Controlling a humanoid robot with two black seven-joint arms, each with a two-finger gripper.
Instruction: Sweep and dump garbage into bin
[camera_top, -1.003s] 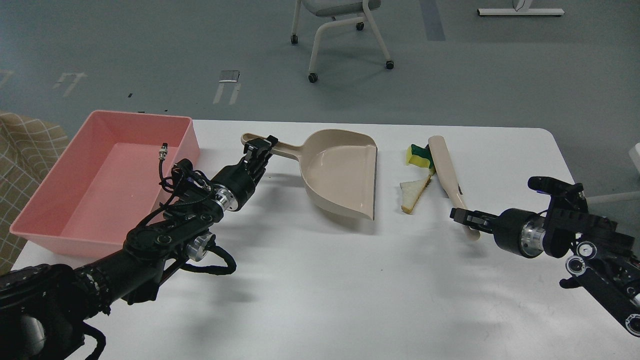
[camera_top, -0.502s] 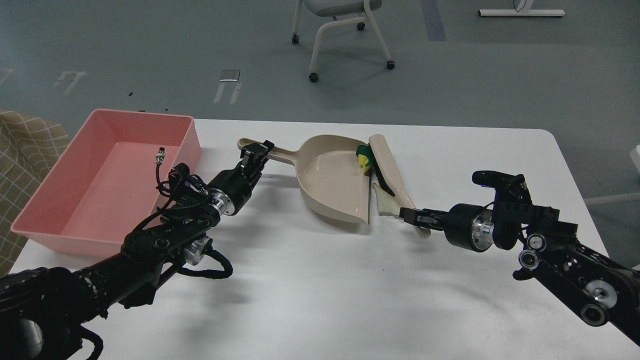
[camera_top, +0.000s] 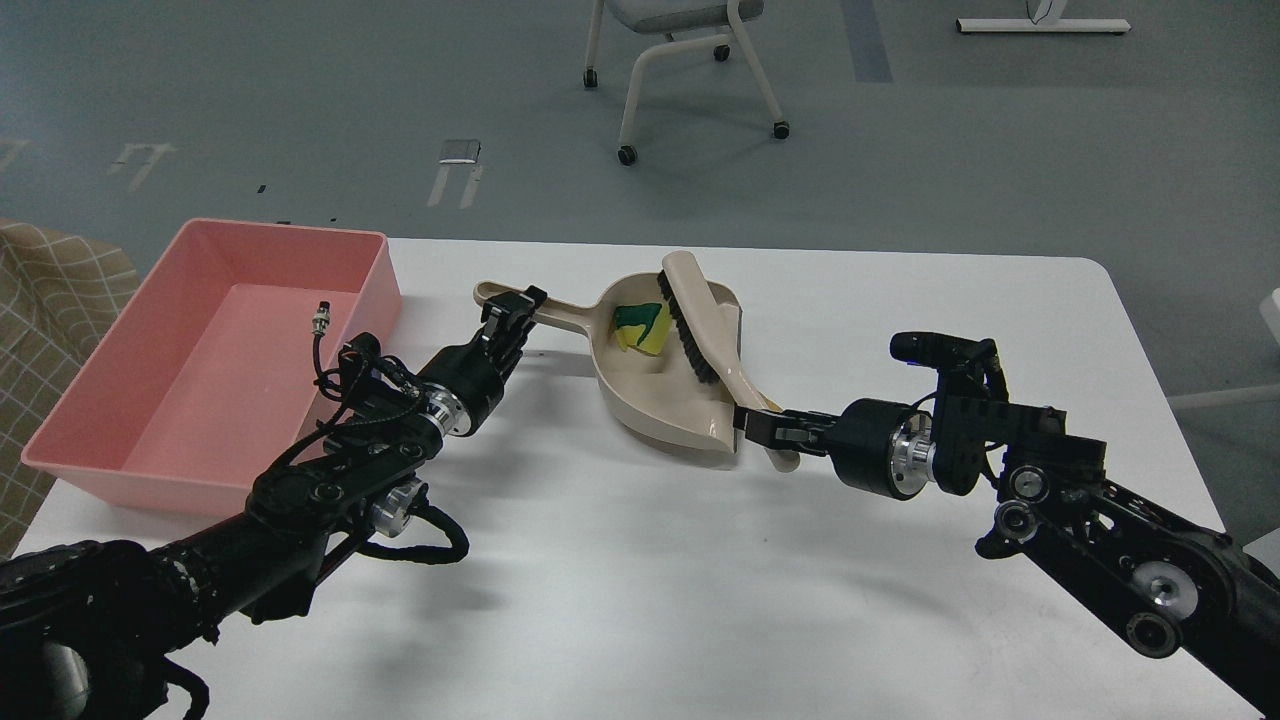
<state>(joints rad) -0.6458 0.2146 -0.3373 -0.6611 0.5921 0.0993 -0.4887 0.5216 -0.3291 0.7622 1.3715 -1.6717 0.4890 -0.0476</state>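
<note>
The left gripper (camera_top: 508, 312) pinches the dustpan (camera_top: 665, 385) by its handle; the right gripper (camera_top: 762, 428) pinches the brush (camera_top: 700, 335), whose bristles lie inside the pan. The sponge (camera_top: 640, 327) sits deep in the pan; the bread slice is hidden. The pink bin (camera_top: 365, 262) waits at far left. Lifting the pan tilted could spill the sponge. No writing or brand is readable.

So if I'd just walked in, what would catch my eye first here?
Probably the two black arms meeting mid-table: the left gripper holds the handle of a beige dustpan, while the right gripper holds a brush laid across it. A yellow-green sponge sits inside the pan, and a big pink bin waits at the table's left edge.
</note>
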